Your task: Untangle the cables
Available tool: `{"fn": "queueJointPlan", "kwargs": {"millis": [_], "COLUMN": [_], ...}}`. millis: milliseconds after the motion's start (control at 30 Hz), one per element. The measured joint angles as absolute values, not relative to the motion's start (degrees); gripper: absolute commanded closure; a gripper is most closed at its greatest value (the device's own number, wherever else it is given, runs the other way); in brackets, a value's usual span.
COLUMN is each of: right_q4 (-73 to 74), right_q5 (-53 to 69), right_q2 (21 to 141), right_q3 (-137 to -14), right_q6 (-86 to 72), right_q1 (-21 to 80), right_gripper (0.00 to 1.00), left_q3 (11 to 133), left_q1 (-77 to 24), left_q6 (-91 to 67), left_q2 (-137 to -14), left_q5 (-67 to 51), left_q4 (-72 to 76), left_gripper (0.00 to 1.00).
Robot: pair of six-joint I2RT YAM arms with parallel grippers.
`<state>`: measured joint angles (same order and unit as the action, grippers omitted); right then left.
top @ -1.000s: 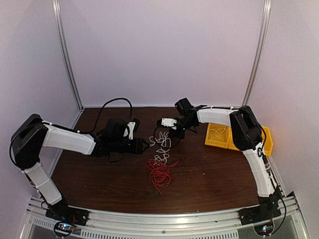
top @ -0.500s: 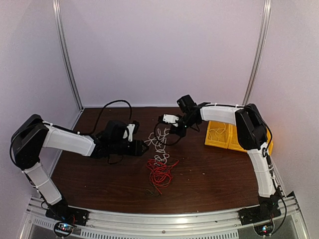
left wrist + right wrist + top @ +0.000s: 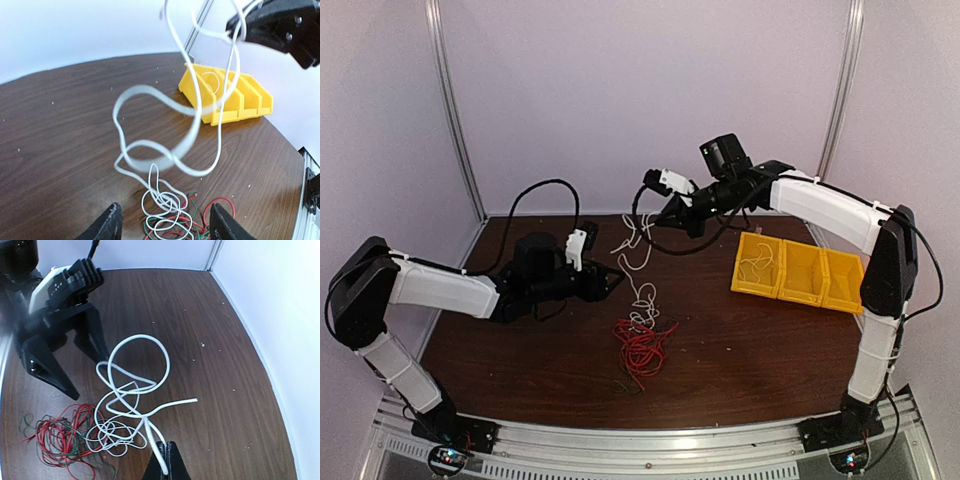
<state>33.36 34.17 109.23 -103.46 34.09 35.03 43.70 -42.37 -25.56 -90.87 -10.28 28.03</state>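
Softness marks the white cable (image 3: 154, 440), light and limp, pinched in the right hand (image 3: 165, 460); left hand (image 3: 165, 224), spread wide, should probably grip near the red cable (image 3: 55, 437) snarl.

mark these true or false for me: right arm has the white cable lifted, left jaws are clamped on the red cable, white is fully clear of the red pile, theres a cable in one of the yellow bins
1. The right gripper holds the white cable up off the table. True.
2. The left gripper is clamped on the red cable. False: its jaws stand open with nothing between them, and the red cable lies on the table.
3. The white cable is fully clear of the red pile. False: its lower loops lie mixed in with the red cable on the table.
4. One compartment of the yellow bins has a cable in it. True: a second white cable sits in the leftmost compartment as the top view shows it.
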Motion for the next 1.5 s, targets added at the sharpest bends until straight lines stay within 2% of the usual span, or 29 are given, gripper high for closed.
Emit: {"fn": "queueJointPlan", "kwargs": {"millis": [233,567,733,833,1033,1100,1300,1333,1433,1500], "right_q4": [36.8,38.7,39.3,39.3,38.6,38.0,36.1,35.7,32.8,31.0], "right_q5": [37.7,41.4,43.1,43.8,47.1,48.9,52.0,51.9,49.4,47.1], "right_q2": [108.9,106.0,102.0,99.4,95.0,94.0,93.3,93.3,92.3,91.0], "right_q3": [-101.9,-104.7,-109.4,-113.8,-119.5,-120.0,-120.6,-120.6,-118.9,-116.5], "right_q6": [29.8,24.9,22.7,21.8,18.8,17.5,13.2,12.6,10.3,9.6], "right_q1": [36.0,36.0,35.7,35.2,30.4,27.5,17.8,16.4,11.5,8.7], "right_gripper": [1.0,1.0,1.0,1.0,1.0,1.0,1.0,1.0,1.0,1.0], "left_q3": [43.8,48.0,52.8,54.9,55.6,55.7,55.3,55.2,55.0,54.8], "left_q1": [-42.6,-43.8,-43.8,-43.8,-43.8,-43.8,-43.8,-43.8,-43.8,-43.9], "left_q6": [-24.4,-24.5,-25.7,-27.1,-29.9,-30.7,-32.1,-32.3,-32.9,-33.5], "left_q2": [-93.1,-105.0,-111.4,-114.8,-119.7,-121.1,-122.5,-122.5,-122.5,-122.5], "left_q5": [-11.9,-17.3,-18.1,-18.1,-18.6,-19.0,-19.7,-19.8,-20.7,-21.1], "left_q4": [35.4,45.8,47.2,48.0,50.7,51.2,53.5,54.0,54.9,55.5], "left_gripper": [0.39,0.39,0.44,0.55,0.94,1.0,1.0,0.94,0.64,0.57]}}
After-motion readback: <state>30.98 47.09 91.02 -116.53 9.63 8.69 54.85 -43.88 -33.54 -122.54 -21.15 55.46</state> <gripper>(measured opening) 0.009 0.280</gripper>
